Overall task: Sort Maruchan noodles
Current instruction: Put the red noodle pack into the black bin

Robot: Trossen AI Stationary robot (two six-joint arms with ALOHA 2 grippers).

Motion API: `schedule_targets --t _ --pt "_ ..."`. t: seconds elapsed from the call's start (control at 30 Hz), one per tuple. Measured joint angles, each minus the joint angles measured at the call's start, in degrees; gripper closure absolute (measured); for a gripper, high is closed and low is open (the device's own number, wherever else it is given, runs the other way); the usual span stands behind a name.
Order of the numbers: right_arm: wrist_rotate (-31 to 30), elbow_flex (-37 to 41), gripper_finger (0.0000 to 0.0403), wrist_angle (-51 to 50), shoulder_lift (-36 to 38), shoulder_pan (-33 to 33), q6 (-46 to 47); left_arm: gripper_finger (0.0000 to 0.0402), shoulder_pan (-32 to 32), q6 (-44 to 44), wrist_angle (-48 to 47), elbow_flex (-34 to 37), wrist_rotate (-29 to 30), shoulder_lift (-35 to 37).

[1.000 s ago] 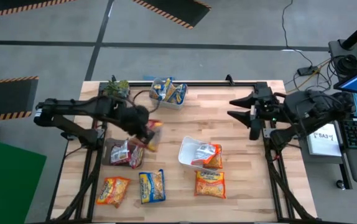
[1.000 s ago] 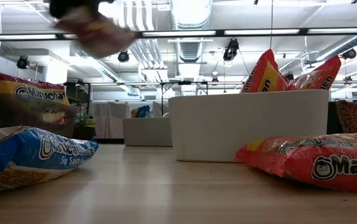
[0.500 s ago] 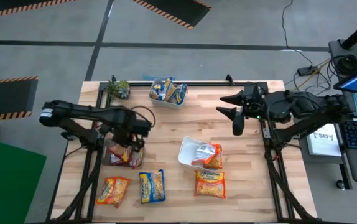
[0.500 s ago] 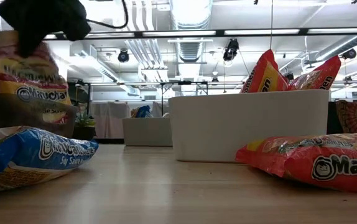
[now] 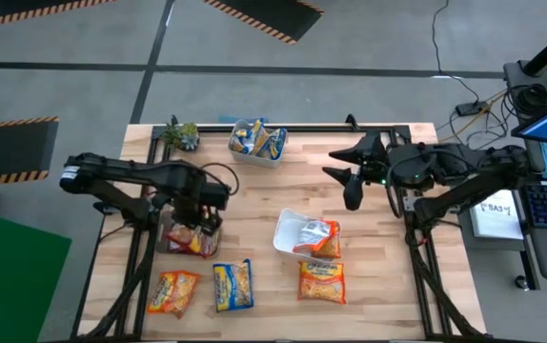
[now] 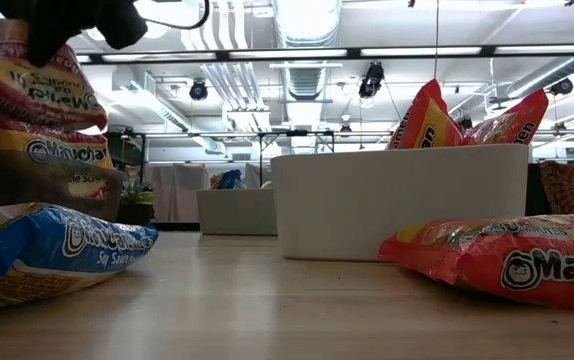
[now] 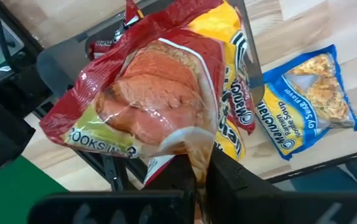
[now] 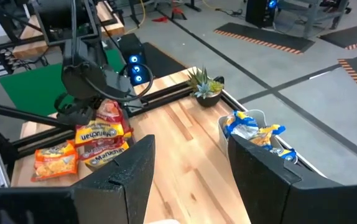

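Observation:
My left gripper is shut on a red Maruchan packet and holds it over the dark tray, where another red packet lies. My right gripper hovers open above the table's far right part and touches nothing. An orange packet, a blue-and-yellow packet and another orange packet lie flat along the near edge. Orange packets stand in the white tray. Blue packets fill the clear tray by the far edge. My left gripper pinches the red packet between its two fingers at one crinkled end edge, coming from above. The packet hangs tilted below the fingers, right over the red packet in the dark tray; whether the two touch, I cannot tell.
A small potted plant stands at the far left corner. A black rail runs along the far edge. Bare wood lies in the middle of the table, between the dark tray and the white tray and under my right gripper.
My left gripper carried the red packet from just beside the dark tray a little toward the left and near side, over the tray, and lowered it; it has kept its hold. My right gripper moved toward the table's left, staying open.

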State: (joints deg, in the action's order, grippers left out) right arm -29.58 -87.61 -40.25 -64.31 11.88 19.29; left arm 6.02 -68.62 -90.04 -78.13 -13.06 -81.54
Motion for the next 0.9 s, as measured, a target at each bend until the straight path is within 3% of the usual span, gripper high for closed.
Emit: schedule_targets --t 0.3,0.63,0.9 --pt "0.0 0.0 0.0211 0.02 -0.31 0.07 -0.01 0.0401 -0.2 1.07 0.04 5.64 -3.48 5.67" --pt "-0.01 0.0 0.0211 0.04 -0.31 0.07 -2.66 0.0401 -0.33 -10.7 -0.06 17.96 -4.36 19.51" --pt "-0.02 0.0 0.0211 0.04 -0.37 -0.31 -3.72 0.0401 -0.38 -13.6 0.07 25.07 -0.18 17.4"
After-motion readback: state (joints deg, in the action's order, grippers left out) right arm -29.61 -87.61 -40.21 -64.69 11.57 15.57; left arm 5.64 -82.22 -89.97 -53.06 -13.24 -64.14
